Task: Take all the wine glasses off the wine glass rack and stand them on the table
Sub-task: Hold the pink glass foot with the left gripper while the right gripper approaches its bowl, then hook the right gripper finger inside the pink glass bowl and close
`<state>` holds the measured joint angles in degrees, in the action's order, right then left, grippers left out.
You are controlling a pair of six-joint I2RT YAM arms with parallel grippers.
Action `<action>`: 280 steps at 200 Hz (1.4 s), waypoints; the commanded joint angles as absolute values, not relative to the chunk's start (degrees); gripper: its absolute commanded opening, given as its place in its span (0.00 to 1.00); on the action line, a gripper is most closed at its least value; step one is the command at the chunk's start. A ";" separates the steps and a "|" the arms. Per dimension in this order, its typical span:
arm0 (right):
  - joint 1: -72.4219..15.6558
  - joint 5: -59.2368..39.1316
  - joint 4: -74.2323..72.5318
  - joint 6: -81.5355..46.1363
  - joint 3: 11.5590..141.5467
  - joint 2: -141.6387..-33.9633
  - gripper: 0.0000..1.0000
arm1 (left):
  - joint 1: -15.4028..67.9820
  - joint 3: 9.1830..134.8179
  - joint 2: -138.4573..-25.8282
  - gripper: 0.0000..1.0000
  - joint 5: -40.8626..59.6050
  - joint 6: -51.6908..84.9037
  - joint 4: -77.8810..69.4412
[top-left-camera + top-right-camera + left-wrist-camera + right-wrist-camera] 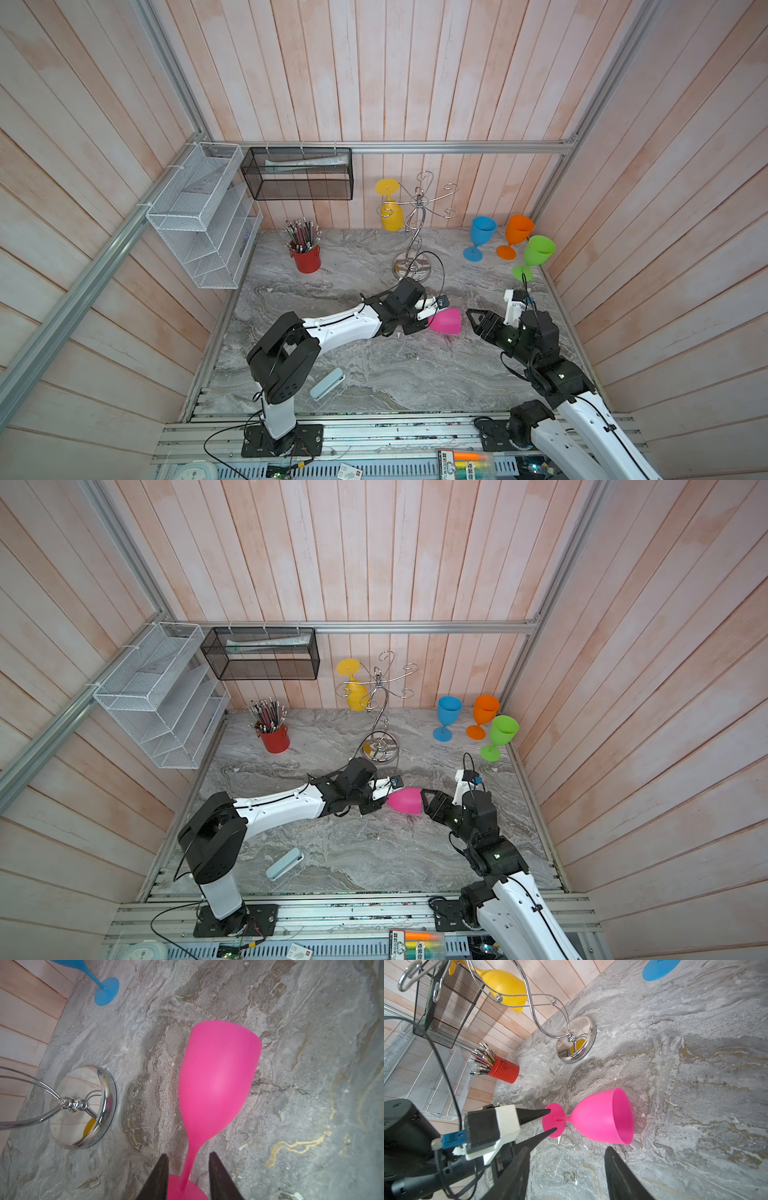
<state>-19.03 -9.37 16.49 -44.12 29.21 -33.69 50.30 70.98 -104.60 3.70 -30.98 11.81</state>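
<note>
Pink wine glass (216, 1084) is lying on the table (311, 1064), off the rack (584, 1028), its stem sitting loose between the left gripper's (188, 1155) half-open fingers (155, 1180), while the right gripper (567, 1148) is waiting half open and empty by its mouth; a yellow glass (506, 985) is hanging on the rack.

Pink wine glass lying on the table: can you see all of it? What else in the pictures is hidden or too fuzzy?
Pink wine glass: in both top views the left tool covers its stem and foot.
Its foot: in the left wrist view the bottom edge cuts part off.
Blue glass: the left wrist view's edge cuts off its bowl.
Black mesh basket: something pale inside, too blurred in both top views to name.
</note>
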 commanded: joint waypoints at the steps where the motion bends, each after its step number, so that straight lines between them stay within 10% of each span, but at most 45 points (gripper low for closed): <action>1: -18.79 -10.65 17.88 -44.55 31.01 -34.53 0.59 | 50.62 74.13 -107.02 0.38 0.57 -32.95 14.59; 125: -9.11 -26.90 7.99 -45.08 24.45 -45.06 0.64 | 52.49 81.65 -112.28 0.55 -1.41 -38.33 26.02; 280: -3.52 -45.10 -23.11 -36.51 15.24 -61.87 0.52 | 52.24 81.42 -112.94 0.54 1.05 -37.89 25.61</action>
